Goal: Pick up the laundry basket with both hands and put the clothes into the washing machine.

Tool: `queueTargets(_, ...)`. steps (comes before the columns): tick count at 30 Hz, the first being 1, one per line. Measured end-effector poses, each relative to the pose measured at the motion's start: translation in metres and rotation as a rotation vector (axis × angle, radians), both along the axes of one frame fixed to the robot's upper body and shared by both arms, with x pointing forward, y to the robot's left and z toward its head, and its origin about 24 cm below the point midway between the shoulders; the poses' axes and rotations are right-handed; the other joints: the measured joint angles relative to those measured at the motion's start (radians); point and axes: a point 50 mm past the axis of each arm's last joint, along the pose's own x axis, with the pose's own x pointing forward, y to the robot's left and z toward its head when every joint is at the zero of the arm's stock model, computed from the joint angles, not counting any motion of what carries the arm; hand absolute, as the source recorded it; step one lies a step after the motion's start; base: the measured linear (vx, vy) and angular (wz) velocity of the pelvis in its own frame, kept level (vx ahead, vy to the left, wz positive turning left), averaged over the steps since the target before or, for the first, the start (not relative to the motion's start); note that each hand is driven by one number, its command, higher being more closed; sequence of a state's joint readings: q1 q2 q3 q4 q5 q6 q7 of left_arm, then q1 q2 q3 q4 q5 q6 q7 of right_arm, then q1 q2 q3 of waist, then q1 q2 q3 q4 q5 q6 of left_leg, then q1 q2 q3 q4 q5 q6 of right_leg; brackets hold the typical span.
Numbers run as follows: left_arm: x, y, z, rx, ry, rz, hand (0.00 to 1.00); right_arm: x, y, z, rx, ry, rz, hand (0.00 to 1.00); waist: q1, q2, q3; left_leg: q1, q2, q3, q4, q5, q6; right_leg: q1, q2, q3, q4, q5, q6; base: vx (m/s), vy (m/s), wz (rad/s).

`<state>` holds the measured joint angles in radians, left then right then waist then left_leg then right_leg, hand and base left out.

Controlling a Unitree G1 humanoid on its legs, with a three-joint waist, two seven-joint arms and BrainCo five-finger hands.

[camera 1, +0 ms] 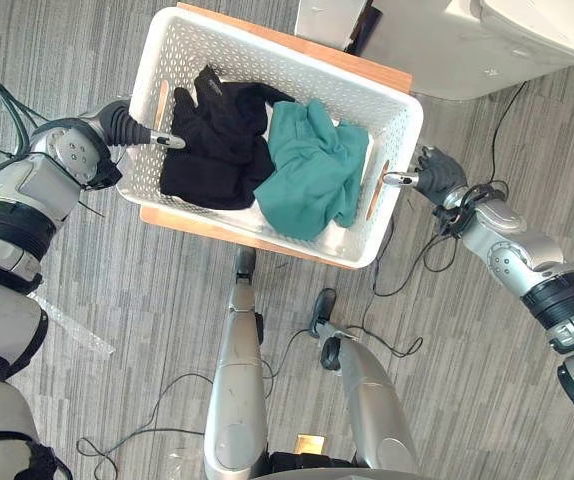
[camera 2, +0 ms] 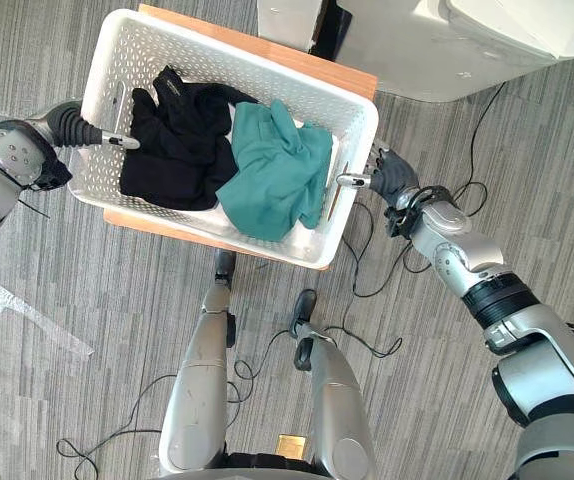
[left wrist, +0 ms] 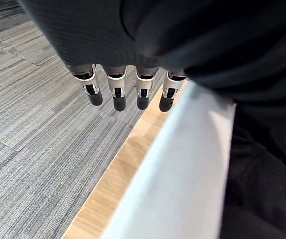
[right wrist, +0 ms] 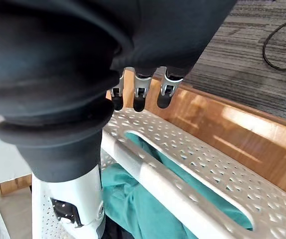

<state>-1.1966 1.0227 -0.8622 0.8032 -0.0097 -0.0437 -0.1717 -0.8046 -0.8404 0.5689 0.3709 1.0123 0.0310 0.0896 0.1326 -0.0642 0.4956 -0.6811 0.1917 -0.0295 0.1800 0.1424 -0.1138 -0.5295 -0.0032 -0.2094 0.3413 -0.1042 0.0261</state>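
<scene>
A white perforated laundry basket rests on a low wooden table. A black garment lies in its left half and a teal garment in its right half. My left hand straddles the basket's left rim: its straight fingers hang outside the wall and the thumb reaches in over the black cloth. At the right end my right hand is placed the same way, with fingers outside by the handle slot and the thumb inside above the teal cloth.
The washing machine, white, stands just beyond the table at the upper right. Grey striped carpet surrounds the table. A clear plastic scrap lies on the floor at the left.
</scene>
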Motion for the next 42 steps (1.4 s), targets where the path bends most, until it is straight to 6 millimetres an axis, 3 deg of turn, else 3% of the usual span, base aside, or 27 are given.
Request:
queueTargets(5,-0.006,0.003,-0.002,0.057,0.032,-0.015,0.0,-0.016,-0.005,-0.007,-0.049,0.015,0.056,0.0,-0.001,0.0,0.0,0.0,0.002,0.011,0.001,-0.001,0.002,0.01,0.004,0.008,-0.033,0.014,0.007,0.05,0.001,-0.05)
queueTargets(14,-0.01,0.003,-0.003,0.035,0.05,-0.037,0.0,-0.022,0.0,-0.029,-0.162,0.114,0.119,0.0,-0.002,0.0,0.0,-0.011,0.002,0.028,0.011,-0.012,0.019,0.021,0.005,0.018,-0.084,0.048,0.021,0.02,0.022,-0.06)
queueTargets(22,-0.011,-0.004,-0.001,0.037,0.063,-0.07,0.0,-0.014,-0.003,-0.027,-0.248,0.119,0.076,0.0,-0.004,0.0,0.0,-0.025,-0.001,0.017,0.017,-0.011,0.02,0.026,0.007,0.013,-0.104,0.061,0.023,0.01,0.002,0.02)
queueTargets(29,-0.01,-0.013,-0.001,0.03,0.064,-0.114,0.0,-0.007,-0.021,-0.027,-0.173,0.114,-0.041,0.0,-0.001,-0.001,-0.001,-0.044,0.003,0.0,0.044,-0.017,0.029,0.046,0.019,-0.003,-0.144,0.086,0.023,0.02,0.009,0.03)
queueTargets(33,-0.009,-0.018,-0.001,0.03,0.063,-0.132,0.0,-0.004,-0.019,-0.032,-0.148,0.128,-0.048,0.0,-0.003,-0.001,-0.001,-0.06,0.005,0.002,0.069,-0.037,0.046,0.05,0.021,-0.001,-0.165,0.108,0.027,-0.01,0.037,-0.06)
queueTargets(42,-0.021,-0.023,0.012,0.2,0.048,-0.166,0.0,-0.001,-0.013,-0.017,-0.133,0.067,-0.033,0.0,-0.002,-0.003,-0.003,-0.113,0.013,0.003,0.097,-0.033,0.05,0.031,0.031,-0.006,-0.204,0.136,0.026,0.01,0.009,-0.03)
